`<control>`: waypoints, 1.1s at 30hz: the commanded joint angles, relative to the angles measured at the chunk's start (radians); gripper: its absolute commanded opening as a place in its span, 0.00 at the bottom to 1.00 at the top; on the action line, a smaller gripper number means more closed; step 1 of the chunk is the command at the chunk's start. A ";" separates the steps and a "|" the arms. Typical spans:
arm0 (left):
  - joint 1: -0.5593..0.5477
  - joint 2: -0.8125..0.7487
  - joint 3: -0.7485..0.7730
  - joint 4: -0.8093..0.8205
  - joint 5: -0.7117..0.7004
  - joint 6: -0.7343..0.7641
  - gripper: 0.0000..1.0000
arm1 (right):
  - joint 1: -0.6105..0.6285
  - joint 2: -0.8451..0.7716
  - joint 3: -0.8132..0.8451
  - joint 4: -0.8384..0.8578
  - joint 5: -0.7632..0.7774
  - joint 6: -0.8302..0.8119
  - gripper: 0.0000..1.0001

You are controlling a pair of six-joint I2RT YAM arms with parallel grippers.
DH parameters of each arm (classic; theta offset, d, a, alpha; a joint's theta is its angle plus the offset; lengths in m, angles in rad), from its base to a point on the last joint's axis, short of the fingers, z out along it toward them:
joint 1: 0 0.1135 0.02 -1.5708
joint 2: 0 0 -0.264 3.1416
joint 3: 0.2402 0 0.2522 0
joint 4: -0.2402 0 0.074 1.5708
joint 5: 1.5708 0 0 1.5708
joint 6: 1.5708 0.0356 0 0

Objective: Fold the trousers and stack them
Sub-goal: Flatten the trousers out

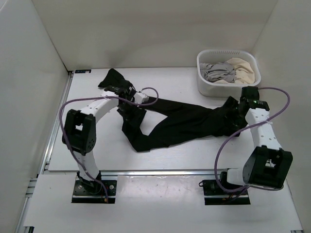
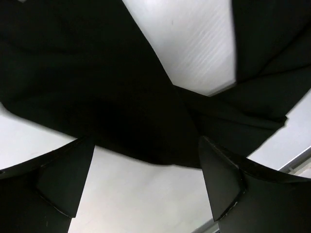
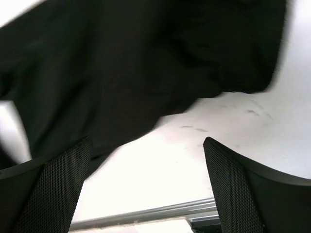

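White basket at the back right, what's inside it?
The white basket holds a crumpled grey garment beside a beige garment. Whatever lies beneath them, including the basket's floor, is covered.

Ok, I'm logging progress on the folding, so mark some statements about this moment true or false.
1. The trousers lie sprawled on the table. True.
2. The white basket is empty. False: it holds a grey garment and a beige garment.
3. The left gripper and the right gripper are both open. True.
4. The trousers are inside the basket. False: they lie outside it, on the table.
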 commanded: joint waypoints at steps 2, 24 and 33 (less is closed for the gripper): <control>-0.056 0.017 -0.080 0.113 -0.019 -0.063 1.00 | -0.161 0.027 -0.123 0.090 0.026 0.026 0.99; 0.061 -0.177 -0.183 0.129 -0.142 -0.054 0.14 | -0.368 0.290 -0.225 0.326 -0.068 0.025 0.02; 0.384 -0.556 -0.339 0.010 -0.182 0.119 0.24 | -0.368 0.069 -0.126 0.049 0.083 0.015 0.00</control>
